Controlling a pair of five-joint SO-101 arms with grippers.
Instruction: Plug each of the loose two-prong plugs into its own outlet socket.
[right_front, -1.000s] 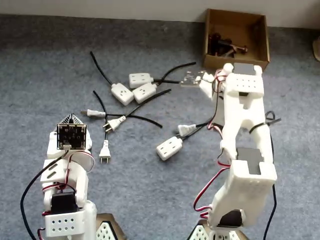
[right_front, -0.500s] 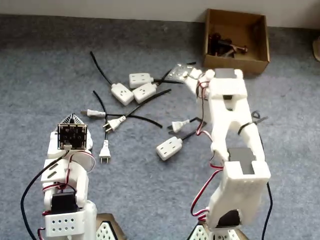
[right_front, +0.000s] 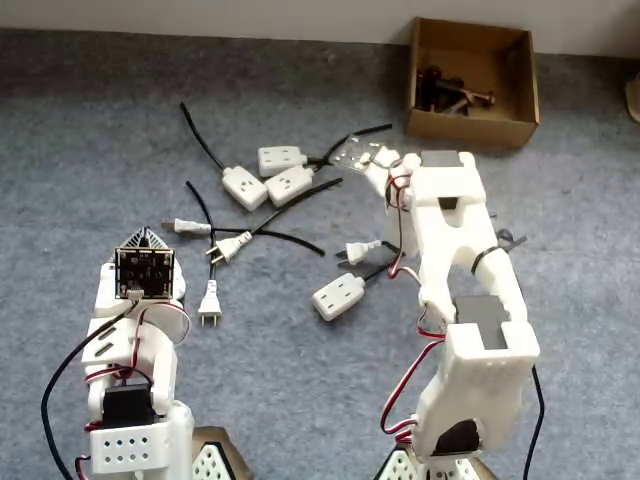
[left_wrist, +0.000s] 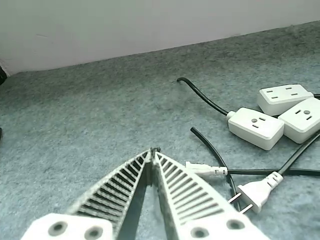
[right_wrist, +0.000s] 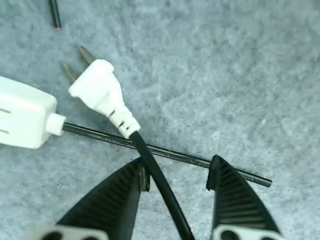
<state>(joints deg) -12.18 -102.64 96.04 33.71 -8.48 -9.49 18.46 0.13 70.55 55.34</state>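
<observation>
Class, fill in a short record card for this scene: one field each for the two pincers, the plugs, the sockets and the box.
Left pincer: shut, empty, over the carpet
Right pincer: open, astride the black cord of a white plug
Loose plugs: four, none plugged in
Sockets: four, three clustered, one apart
Box: cardboard, at the carpet's far edge, dark items inside

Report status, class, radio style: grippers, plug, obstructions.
Left gripper shut above carpet. Right gripper open, jaws astride plug cord. Plug loose beside socket. Socket cord crosses beneath.
</observation>
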